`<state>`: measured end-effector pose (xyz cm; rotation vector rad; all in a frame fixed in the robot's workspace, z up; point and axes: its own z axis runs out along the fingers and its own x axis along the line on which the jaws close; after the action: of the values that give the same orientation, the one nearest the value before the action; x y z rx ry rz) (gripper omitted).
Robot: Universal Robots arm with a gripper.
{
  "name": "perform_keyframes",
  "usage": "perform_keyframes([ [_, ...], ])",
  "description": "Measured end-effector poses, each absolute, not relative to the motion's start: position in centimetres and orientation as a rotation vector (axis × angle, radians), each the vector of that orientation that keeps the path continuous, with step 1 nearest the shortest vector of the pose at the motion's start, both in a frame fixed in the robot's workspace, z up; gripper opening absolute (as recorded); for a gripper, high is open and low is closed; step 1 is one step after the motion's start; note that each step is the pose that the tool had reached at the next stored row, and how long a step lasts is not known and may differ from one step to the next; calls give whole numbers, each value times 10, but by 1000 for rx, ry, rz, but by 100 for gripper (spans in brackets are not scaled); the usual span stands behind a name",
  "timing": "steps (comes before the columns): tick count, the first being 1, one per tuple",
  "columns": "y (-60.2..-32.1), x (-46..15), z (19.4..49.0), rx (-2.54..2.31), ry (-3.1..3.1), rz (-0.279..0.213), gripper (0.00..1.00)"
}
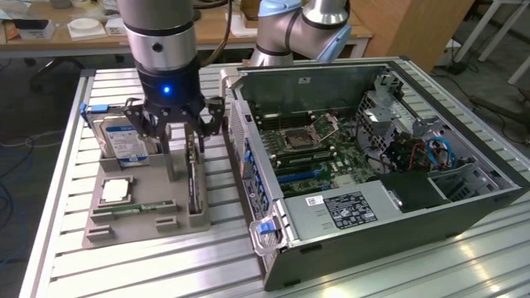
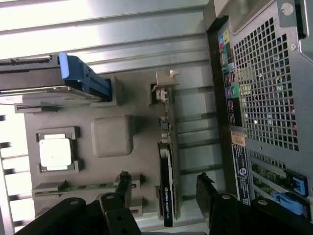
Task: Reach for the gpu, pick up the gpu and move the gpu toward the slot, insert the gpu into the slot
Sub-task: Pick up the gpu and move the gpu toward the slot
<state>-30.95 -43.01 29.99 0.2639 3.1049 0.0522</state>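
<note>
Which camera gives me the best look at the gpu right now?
The wrist view: the gpu stands on edge in its holder, full length visible. The exterior view shows it as a thin strip partly behind the jaws.

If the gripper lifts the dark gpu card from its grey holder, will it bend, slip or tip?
Probably stiff: the gpu is a flat board with a metal bracket. It stands on its thin edge in the grey holder, so it would likely tip if unsupported.
</note>
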Motion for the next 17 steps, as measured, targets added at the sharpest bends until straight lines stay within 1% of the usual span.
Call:
perform_keyframes([
  [4,-436,-310,293,265,3104,53,65],
  [17,-437,-310,273,135,3114,54,65],
])
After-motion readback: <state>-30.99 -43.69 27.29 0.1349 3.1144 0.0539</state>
